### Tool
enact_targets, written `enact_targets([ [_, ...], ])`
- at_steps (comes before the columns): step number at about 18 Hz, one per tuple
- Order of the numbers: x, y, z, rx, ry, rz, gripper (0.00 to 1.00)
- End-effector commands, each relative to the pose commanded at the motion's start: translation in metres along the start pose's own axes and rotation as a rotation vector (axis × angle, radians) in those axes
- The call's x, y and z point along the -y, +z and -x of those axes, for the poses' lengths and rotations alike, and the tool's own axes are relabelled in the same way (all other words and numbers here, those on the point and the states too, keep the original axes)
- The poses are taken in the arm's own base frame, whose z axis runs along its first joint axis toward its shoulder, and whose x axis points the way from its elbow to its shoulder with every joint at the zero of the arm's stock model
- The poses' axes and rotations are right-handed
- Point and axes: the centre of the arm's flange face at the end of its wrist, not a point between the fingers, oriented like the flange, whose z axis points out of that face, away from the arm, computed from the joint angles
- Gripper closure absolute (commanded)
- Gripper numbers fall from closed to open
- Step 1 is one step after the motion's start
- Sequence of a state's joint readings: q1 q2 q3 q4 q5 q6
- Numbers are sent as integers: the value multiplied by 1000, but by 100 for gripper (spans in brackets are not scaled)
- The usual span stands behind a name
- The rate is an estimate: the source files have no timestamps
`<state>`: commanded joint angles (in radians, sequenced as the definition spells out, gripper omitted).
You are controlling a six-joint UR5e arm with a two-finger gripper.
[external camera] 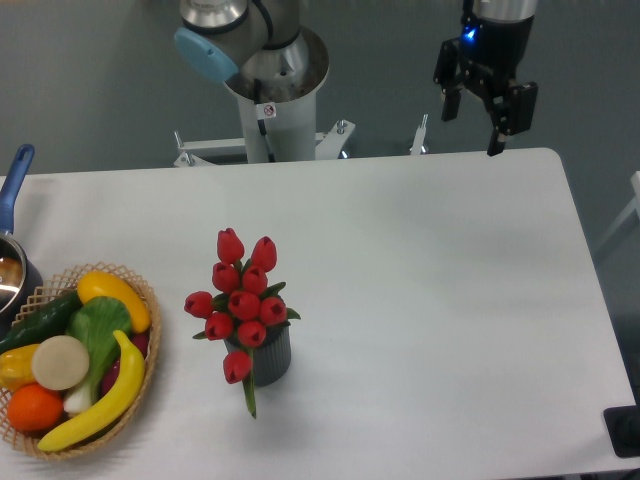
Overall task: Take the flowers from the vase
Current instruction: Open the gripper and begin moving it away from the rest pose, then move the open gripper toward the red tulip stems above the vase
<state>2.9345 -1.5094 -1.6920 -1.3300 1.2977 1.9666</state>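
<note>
task barely begun, judging by the layout. flowers (pixel 240 305) sitting in vase (pixel 268 358), buds up, one bud and a leaf hanging down over the front of the vase. vase standing upright on table (pixel 430 300), left of centre, near basket (pixel 135 400) of fruit and vegetables but not touching it. gripper (pixel 477 128) hanging high above the far right edge of the table, well apart from the flowers, fingers spread and holding nothing. left to do, probably everything: bring gripper across and down to the bunch, close on the stems or buds, lift straight up out of the vase. pot (pixel 12 250) at left edge, not involved.
</note>
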Motion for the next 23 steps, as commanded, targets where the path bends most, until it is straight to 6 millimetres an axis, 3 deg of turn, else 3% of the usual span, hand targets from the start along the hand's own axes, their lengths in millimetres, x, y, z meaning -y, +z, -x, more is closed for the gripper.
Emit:
enact_targets([
  [9,8,2,1,10,-5,-36,0],
  [13,24,4,6,39,-236,-159,0],
  [16,30,6,8,63,-264,-162,0],
  [19,53,17,7,54,-354,-211,0],
  [23,63,33,9,108,-521,-324,0],
])
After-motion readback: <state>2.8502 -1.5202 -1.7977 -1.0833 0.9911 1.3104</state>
